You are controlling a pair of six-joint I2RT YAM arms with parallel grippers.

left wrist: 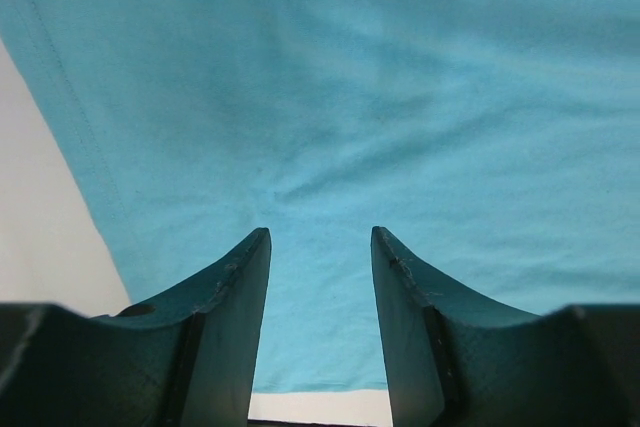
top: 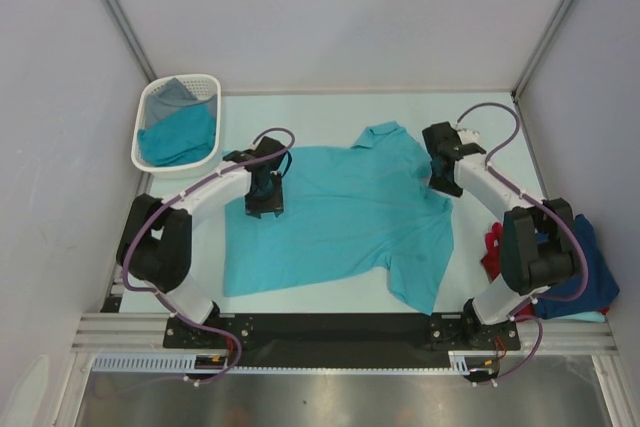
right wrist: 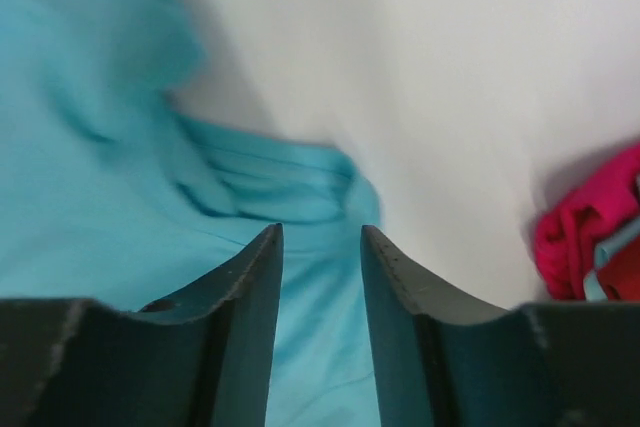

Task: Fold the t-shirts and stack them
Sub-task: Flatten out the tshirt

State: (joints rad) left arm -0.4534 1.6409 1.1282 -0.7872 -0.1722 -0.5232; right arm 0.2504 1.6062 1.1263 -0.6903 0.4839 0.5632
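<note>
Right gripper [right wrist: 320, 235]: jaws parted, nothing clamped between them. Beneath, teal t-shirt [right wrist: 90, 197], blurred, folds bunched at its edge. White table [right wrist: 450, 97] alongside. Red t-shirt [right wrist: 575, 237] crumpled at right edge.

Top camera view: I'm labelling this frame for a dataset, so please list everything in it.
teal short-sleeved cloth t-shirt: one, teal, spread flat mid-table
white slotted plastic basket: one, white, far left corner
teal cloth: one, teal, in the basket
grey cloth: one, grey, in the basket
red cloth: one, red, table's right edge
navy blue cloth: one, navy, beside the red
pale table: one, pale, under everything
left arm, right arm: two, black and white, near edge
left hand: black, open over the shirt
right hand: black, open at the shirt's right side
</note>
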